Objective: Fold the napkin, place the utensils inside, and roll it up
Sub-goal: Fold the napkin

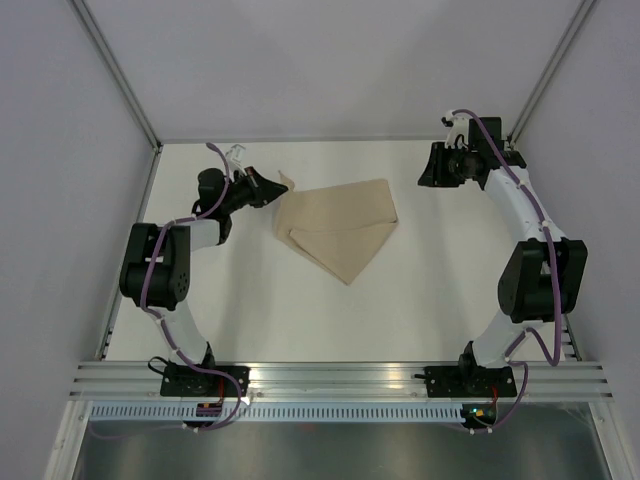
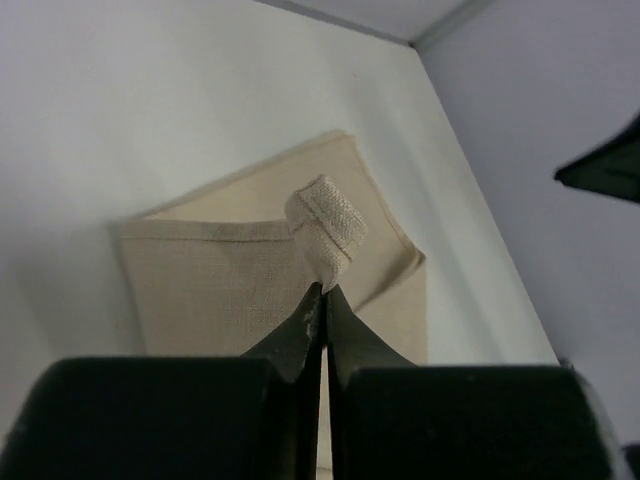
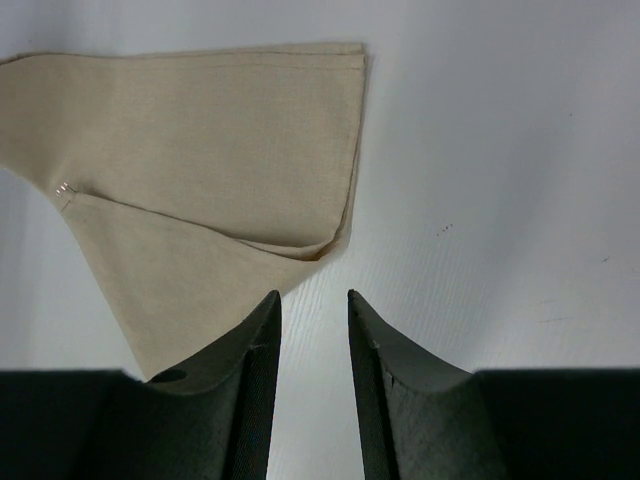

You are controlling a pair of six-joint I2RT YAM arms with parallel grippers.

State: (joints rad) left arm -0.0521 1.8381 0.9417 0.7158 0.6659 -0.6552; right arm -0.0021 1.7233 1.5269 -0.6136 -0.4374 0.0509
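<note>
— One napkin (image 1: 340,228) is all there is to see of the job. It lies folded on the far middle of the counter (image 1: 300,320), between the two arms.

— Will it be hard to pick up?

— I think not. It looks thin, soft and very light. It will flop and bend, so it won't keep its shape when lifted. It can't break. The best place to grab it is a corner or an edge, where the cloth sticks out.

— Is anyone holding it?

— Yes. The left pincer (image 2: 322,292) is squeezed closed on the napkin's left corner, and the corner curls up at the tips. The right pincer (image 3: 313,300) has its fingers a little apart with nothing in them. It hangs near the napkin's right side, not touching.

— Where is the fork?

— I can't find it in any view, and I can't tell where it is.

— Anything else hard to see?

— How many layers lie on top of each other. Also, the left pincer's own black fingers block half of its view, so how much cloth sits between them is hidden.
</note>
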